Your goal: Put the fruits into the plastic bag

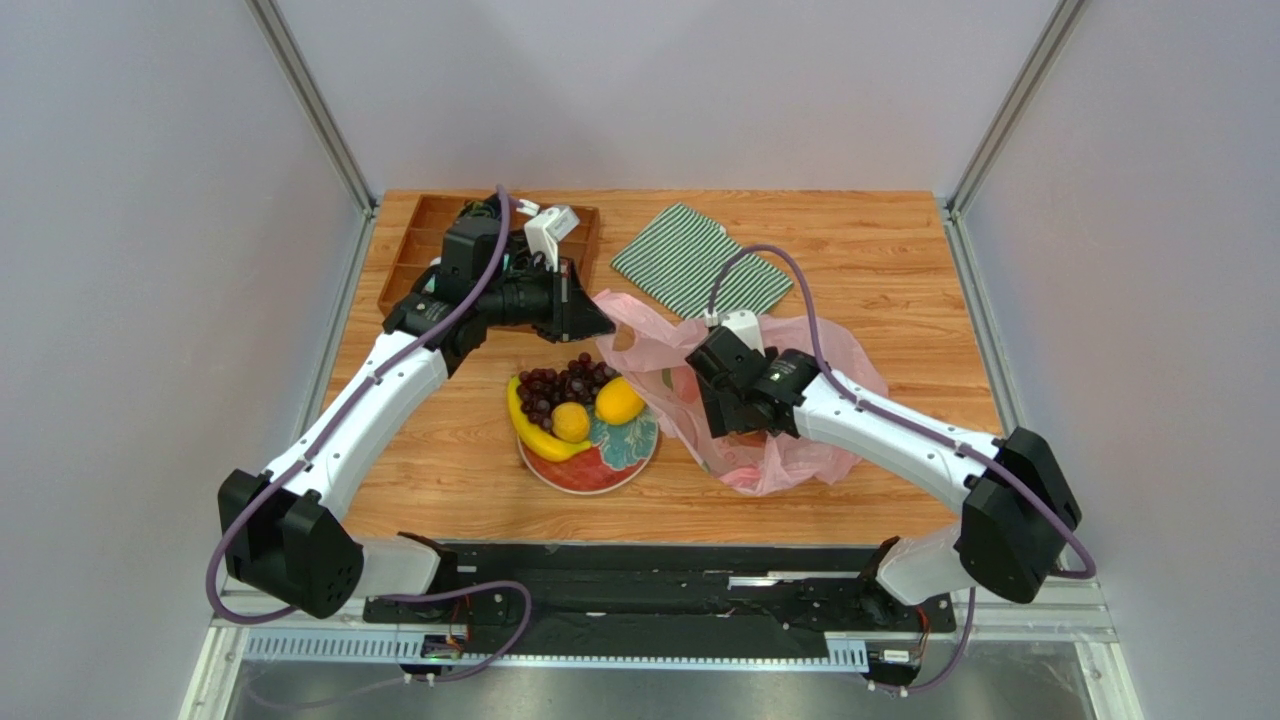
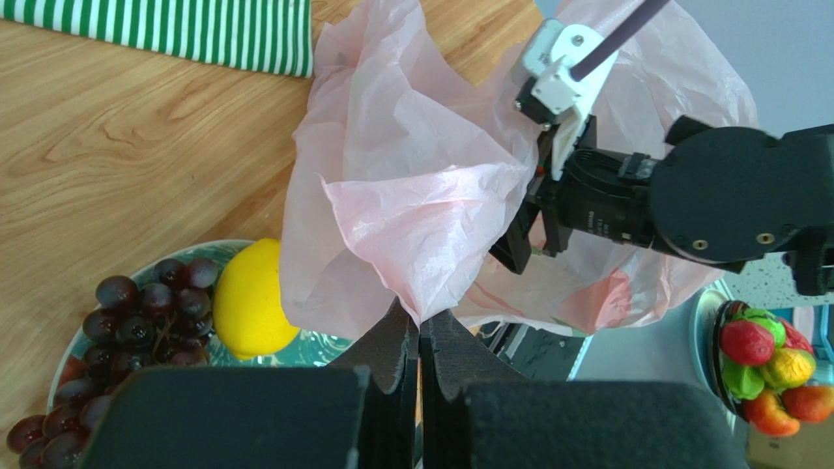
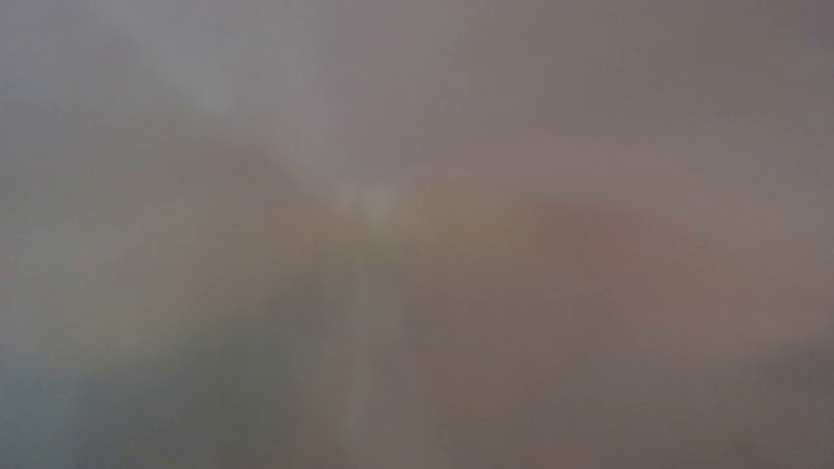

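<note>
The pink plastic bag (image 1: 781, 450) lies crumpled right of the red plate (image 1: 594, 468). My left gripper (image 1: 589, 312) is shut on the bag's left edge and holds it lifted; the left wrist view shows the jaws (image 2: 423, 327) pinching pink film (image 2: 411, 176). My right gripper (image 1: 706, 393) reaches into the bag's mouth, and its fingertips are hidden by plastic. The right wrist view is a blur of pinkish film. On the plate lie dark grapes (image 1: 564, 383), a banana (image 1: 535, 432), a small orange (image 1: 571, 422) and a lemon (image 1: 619, 401). The lemon (image 2: 250, 298) and grapes (image 2: 147, 313) also show in the left wrist view.
A green-and-white striped cloth (image 1: 699, 258) lies at the back centre. A wooden tray (image 1: 428, 240) stands at the back left behind my left arm. Grey walls close the table's left and right sides.
</note>
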`<action>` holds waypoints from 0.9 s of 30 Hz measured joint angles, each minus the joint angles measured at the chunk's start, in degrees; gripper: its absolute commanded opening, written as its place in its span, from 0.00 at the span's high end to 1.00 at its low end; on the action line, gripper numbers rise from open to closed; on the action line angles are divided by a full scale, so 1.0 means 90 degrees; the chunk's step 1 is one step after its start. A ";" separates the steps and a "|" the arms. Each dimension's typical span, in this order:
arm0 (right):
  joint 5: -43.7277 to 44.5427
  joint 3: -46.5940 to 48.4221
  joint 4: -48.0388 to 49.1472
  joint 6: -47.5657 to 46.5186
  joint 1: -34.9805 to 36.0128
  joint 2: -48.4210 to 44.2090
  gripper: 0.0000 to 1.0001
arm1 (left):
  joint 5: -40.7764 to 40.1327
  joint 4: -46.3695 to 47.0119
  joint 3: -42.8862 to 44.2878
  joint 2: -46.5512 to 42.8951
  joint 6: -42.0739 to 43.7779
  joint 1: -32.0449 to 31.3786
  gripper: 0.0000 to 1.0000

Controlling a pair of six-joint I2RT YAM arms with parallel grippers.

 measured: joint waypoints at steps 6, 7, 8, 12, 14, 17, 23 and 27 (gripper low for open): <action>0.0440 -0.0007 -0.0078 0.0002 -0.0012 0.0328 0.30 | 0.0000 0.0000 0.0000 0.0000 0.0000 0.0000 1.00; 0.0483 -0.0007 -0.0080 0.0007 -0.0015 0.0376 0.22 | -0.0002 0.0000 0.0000 0.0000 0.0000 0.0000 1.00; 0.0525 -0.0007 -0.0085 0.0019 -0.0019 0.0437 0.20 | -0.0002 0.0000 0.0000 0.0000 0.0000 0.0000 1.00; 0.0624 -0.0007 -0.0100 0.0066 -0.0053 0.0568 0.18 | -0.0002 -0.0002 0.0000 0.0000 0.0000 0.0000 1.00; 0.0646 -0.0007 -0.0102 0.0068 -0.0068 0.0578 0.16 | -0.0002 0.0000 0.0000 0.0000 0.0000 0.0000 1.00; 0.0673 -0.0007 -0.0102 0.0068 -0.0090 0.0578 0.16 | -0.0002 0.0000 0.0000 0.0000 0.0000 0.0000 1.00; 0.0627 -0.0019 -0.0087 0.0044 -0.0095 0.0444 0.23 | -0.0002 -0.0002 0.0000 0.0000 0.0002 0.0000 1.00; 0.0330 -0.0124 0.0083 -0.0146 -0.0039 -0.0175 0.26 | -0.0002 -0.0002 0.0000 0.0000 0.0002 0.0000 1.00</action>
